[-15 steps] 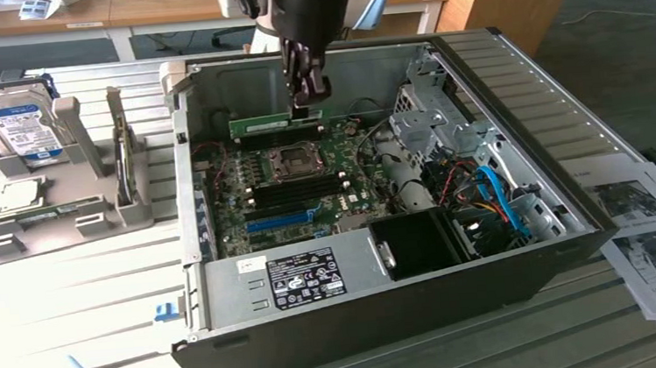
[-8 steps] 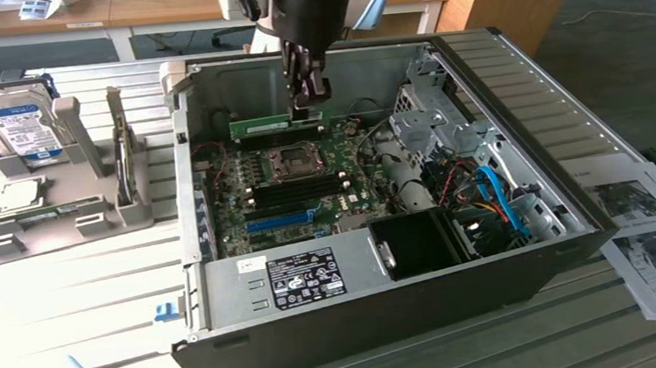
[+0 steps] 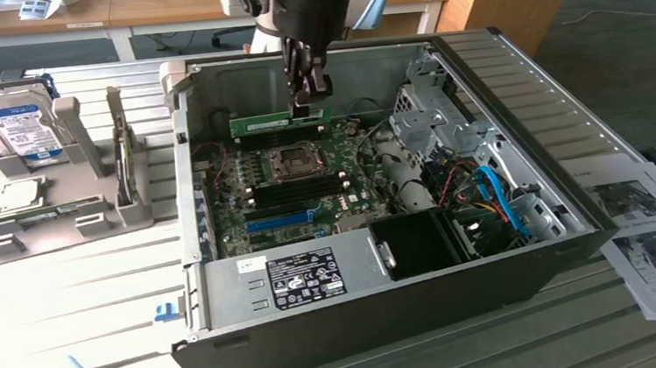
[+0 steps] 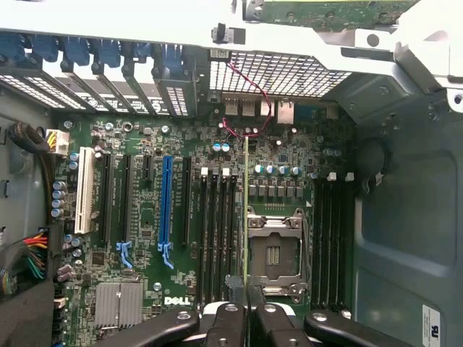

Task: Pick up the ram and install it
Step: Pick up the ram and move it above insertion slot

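Open computer case [image 3: 351, 323] is lying on its side, motherboard [image 3: 293, 187] facing up. Over the board's far half, the claw [image 3: 310, 97] is clamping the ram [image 3: 270, 123] by its upper edge, holding it level above the gap between memory slots [image 4: 217, 231] and processor socket [image 4: 275, 249].

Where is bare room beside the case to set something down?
Bare table slats lie in front of the grey holder, at the exterior view's left of the case. Crowded: papers at that view's right, cables and drive bays inside.
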